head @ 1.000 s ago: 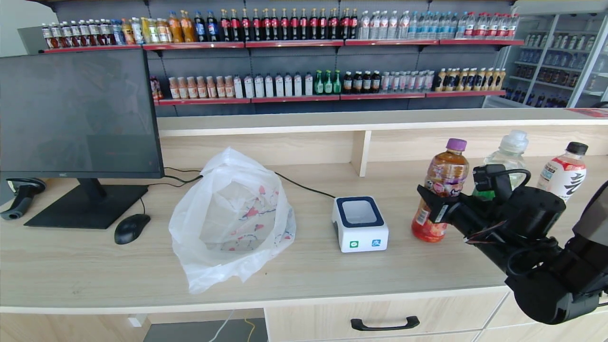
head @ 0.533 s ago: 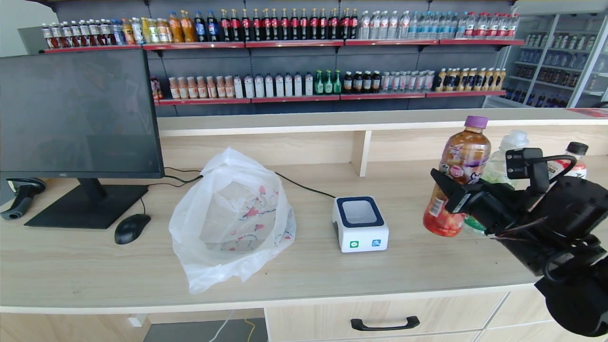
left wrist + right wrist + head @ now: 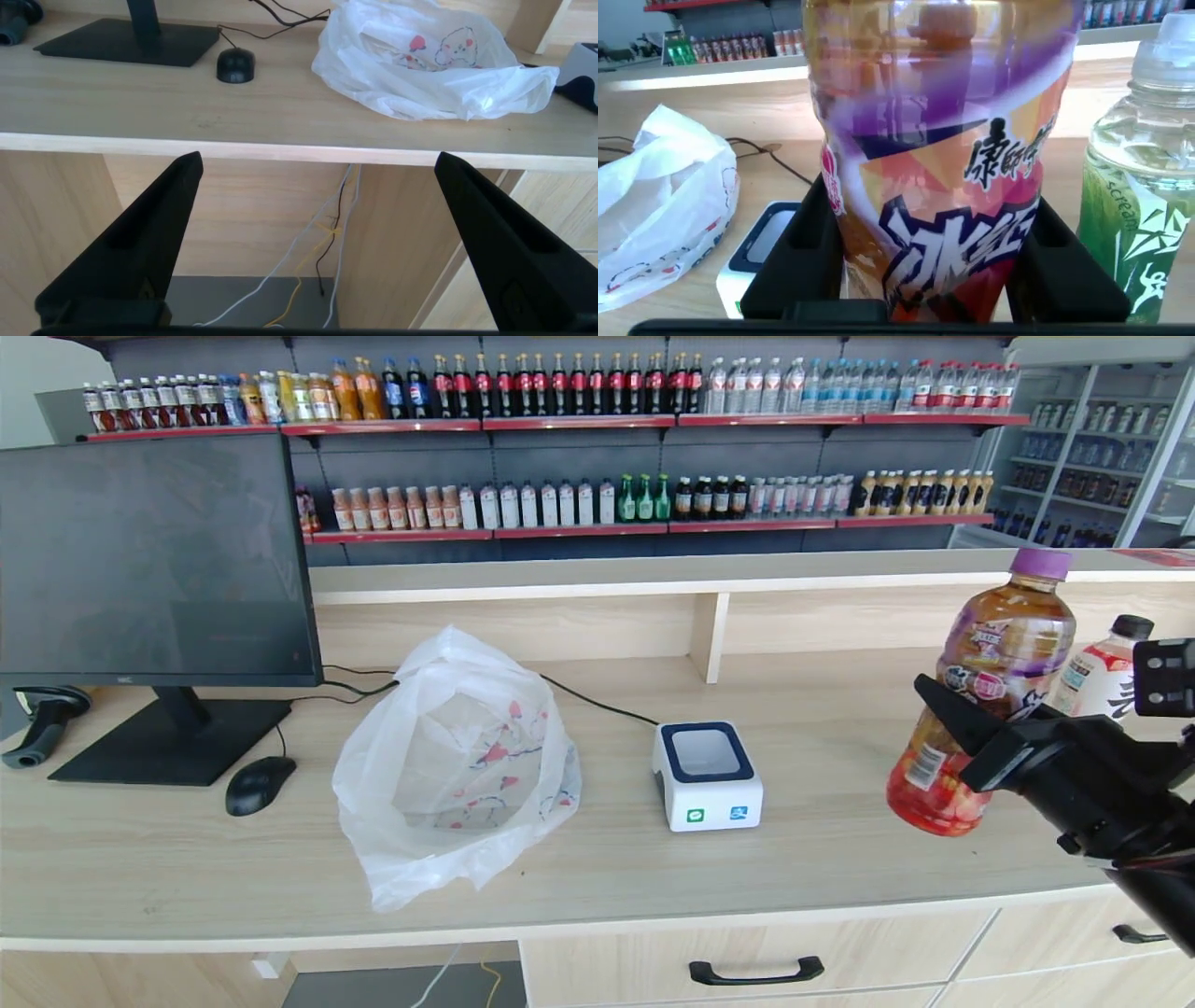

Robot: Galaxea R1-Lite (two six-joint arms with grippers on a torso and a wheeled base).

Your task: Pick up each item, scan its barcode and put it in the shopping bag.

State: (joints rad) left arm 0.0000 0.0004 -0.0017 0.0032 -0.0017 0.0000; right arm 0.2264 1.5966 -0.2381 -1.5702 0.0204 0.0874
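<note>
Two tools were at work. The right tool point(image 3: 957, 733) was pinching the tea bottle point(image 3: 1013, 635) around its lower half, one black finger on each side of the label. The bottle, purple-capped, leaned slightly and hung above the right end of the tabletop point(image 3: 840, 868), its base off the wood. Just behind it stood a white bottle point(image 3: 1106, 667) with a black cap, and the right wrist view showed a green bottle point(image 3: 1144, 177) close beside the held one.

The left tool point(image 3: 318, 187) was spread wide, low in front of the tabletop's front edge and below the surface.

The scanner point(image 3: 707, 775), a small white box with a dark-rimmed window on top, sat near the middle of the tabletop, well apart from the tea bottle. The bag point(image 3: 457, 765), thin white plastic with its mouth gaping, lay to the left of the scanner. Farther left were a mouse point(image 3: 259, 784) and a monitor point(image 3: 154, 551).
</note>
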